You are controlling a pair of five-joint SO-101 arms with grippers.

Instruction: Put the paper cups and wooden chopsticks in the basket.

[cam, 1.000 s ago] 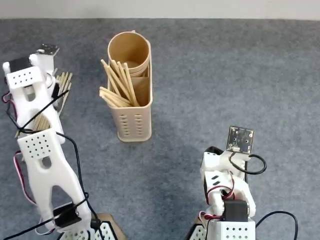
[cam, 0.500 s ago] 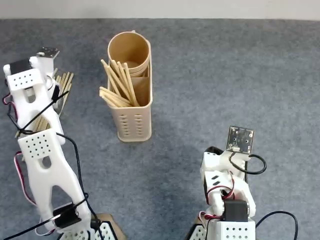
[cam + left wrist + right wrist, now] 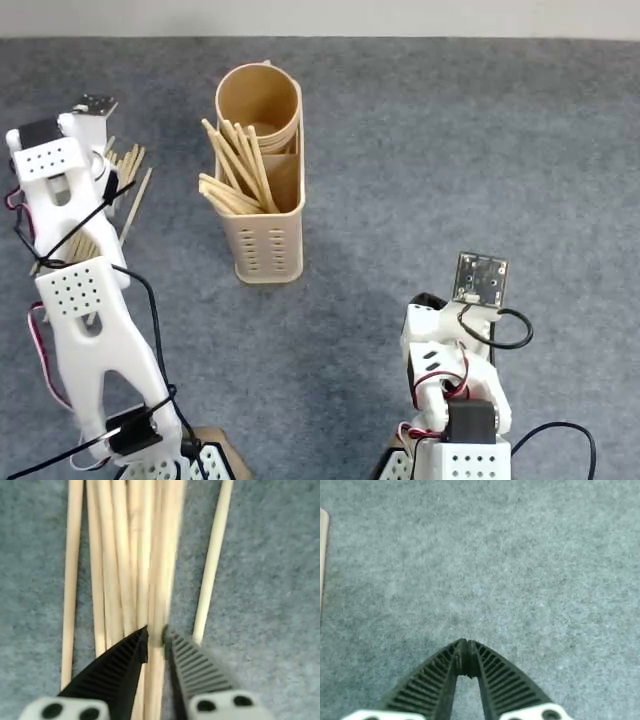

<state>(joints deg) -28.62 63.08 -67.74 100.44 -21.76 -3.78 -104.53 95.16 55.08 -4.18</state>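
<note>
Several wooden chopsticks (image 3: 135,555) lie in a bundle on the grey carpet at the far left (image 3: 125,162). My left gripper (image 3: 156,632) is down on the bundle, shut on one or two chopsticks at its middle. One chopstick (image 3: 215,550) lies apart beside the bundle (image 3: 137,203). The beige basket (image 3: 268,255) stands at the centre back, with stacked paper cups (image 3: 258,95) in its far compartment and more chopsticks (image 3: 238,170) leaning in the near one. My right gripper (image 3: 466,650) is shut and empty above bare carpet at the front right.
The right arm (image 3: 455,380) is folded back near the front edge. A strip of the basket's side (image 3: 322,555) shows in the right wrist view. Open carpet lies between the arms and to the right of the basket.
The left gripper shifted slightly on the bundle, and one chopstick slid out to lie apart on the side nearer the basket. The right arm has kept still.
</note>
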